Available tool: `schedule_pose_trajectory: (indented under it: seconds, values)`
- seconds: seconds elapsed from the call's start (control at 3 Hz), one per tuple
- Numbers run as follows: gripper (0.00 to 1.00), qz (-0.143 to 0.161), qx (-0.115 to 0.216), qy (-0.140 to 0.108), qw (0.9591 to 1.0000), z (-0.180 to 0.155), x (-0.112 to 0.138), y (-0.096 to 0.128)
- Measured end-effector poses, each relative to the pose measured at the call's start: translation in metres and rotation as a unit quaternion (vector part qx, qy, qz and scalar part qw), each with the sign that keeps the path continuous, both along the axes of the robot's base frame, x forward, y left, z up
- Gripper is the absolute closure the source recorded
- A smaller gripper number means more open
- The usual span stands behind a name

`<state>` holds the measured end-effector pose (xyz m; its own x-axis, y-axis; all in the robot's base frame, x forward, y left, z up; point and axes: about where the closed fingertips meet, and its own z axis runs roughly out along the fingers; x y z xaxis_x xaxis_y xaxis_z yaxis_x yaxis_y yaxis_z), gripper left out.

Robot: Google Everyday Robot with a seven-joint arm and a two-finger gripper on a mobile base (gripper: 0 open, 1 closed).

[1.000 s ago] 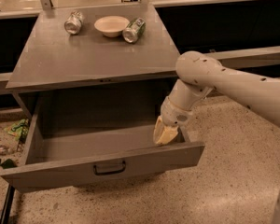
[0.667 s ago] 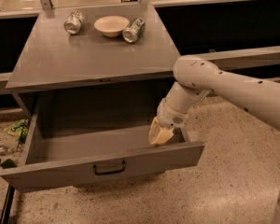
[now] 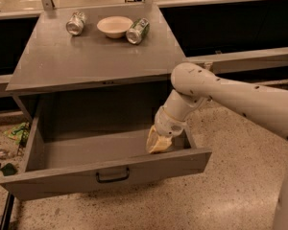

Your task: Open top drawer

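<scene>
Standing open, the top drawer (image 3: 62,178) encloses the tool (image 3: 158,145).

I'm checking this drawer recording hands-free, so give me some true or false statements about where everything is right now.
1. The top drawer is pulled out from the cabinet. True.
2. The gripper is on the drawer's black handle. False: it is inside the drawer near its right end, just behind the front panel and apart from the handle.
3. A white bowl sits on the cabinet top between a silver can and a green can. True.
4. Both cans stand upright. False: both lie on their sides.
</scene>
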<state>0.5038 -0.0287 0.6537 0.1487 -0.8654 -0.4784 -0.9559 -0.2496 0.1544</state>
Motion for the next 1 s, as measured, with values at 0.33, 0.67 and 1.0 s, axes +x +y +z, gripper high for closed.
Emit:
schedule_pose_trajectory:
  seconds: [0.33,0.67,1.0]
  values:
    - [1.0,0.008,-0.011,0.027,0.9995,0.005,-0.015,-0.006]
    - [1.0,0.013,-0.018,0.059,0.998,0.022,-0.034,-0.016]
    - [1.0,0.011,0.011,0.026,0.9995,0.059,-0.024,-0.004]
